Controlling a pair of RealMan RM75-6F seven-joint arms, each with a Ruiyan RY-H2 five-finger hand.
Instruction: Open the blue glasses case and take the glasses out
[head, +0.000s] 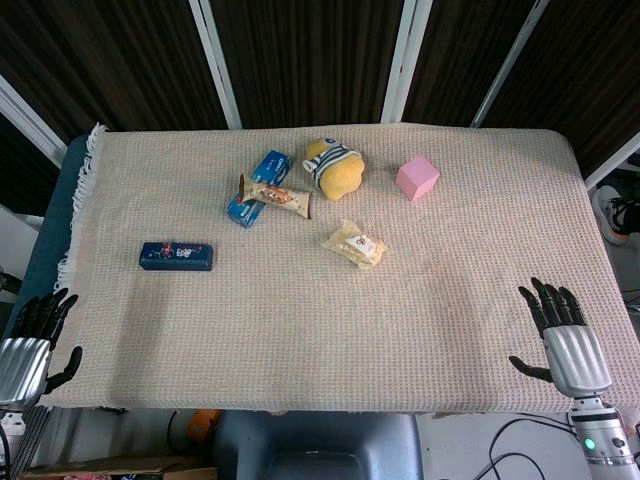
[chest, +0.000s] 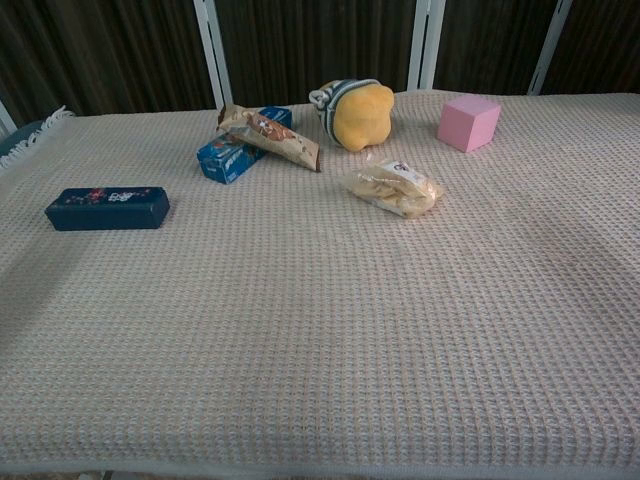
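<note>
The blue glasses case (head: 176, 256) lies closed and flat on the left part of the table; the chest view shows the case (chest: 107, 208) at the left with a small printed pattern on its lid. My left hand (head: 36, 335) hovers at the table's near left corner, fingers apart, holding nothing, well short of the case. At the near right edge, my right hand (head: 562, 330) is spread open and empty, far from the case. Neither hand appears in the chest view. No glasses are visible.
A beige woven cloth (head: 320, 330) covers the table. Behind the middle lie a blue snack box (head: 258, 188) with a brown wrapper bar (head: 277, 196) across it, a yellow plush toy (head: 333, 167), a pink cube (head: 417, 178) and a clear snack bag (head: 355, 243).
</note>
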